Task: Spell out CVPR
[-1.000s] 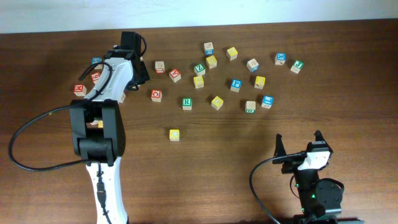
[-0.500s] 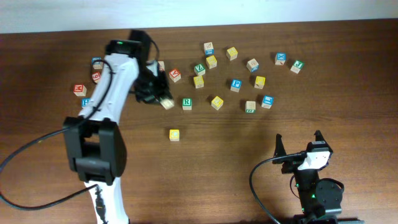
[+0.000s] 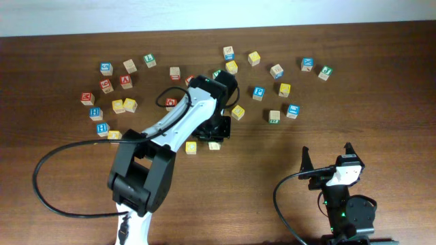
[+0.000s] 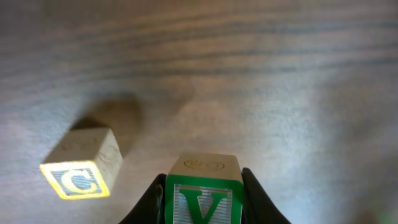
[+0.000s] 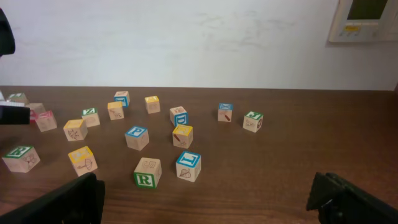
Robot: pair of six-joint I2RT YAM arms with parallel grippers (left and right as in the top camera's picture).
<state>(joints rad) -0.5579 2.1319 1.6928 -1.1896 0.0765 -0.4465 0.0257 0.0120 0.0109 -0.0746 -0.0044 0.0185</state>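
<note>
My left gripper (image 4: 203,190) is shut on a wooden block with a green V (image 4: 203,202) and holds it low over the table. A yellow-framed C block (image 4: 79,175) lies just to its left, apart from it. In the overhead view the left gripper (image 3: 212,139) is mid-table, with the C block (image 3: 191,147) beside it. A blue P block (image 3: 258,92) (image 5: 135,134) lies further back. Two green R blocks show in the right wrist view (image 5: 146,174) (image 5: 18,157). My right gripper (image 5: 205,211) (image 3: 327,158) is open and empty near the front edge.
Several loose letter blocks lie scattered at the back left (image 3: 117,87) and back right (image 3: 283,88). The left arm (image 3: 184,119) stretches across the middle and hides some blocks. A white wall stands behind the table.
My left arm has swung from the back-left cluster to mid-table, carrying a block, and now holds it right of the C block. The right arm has not moved.
</note>
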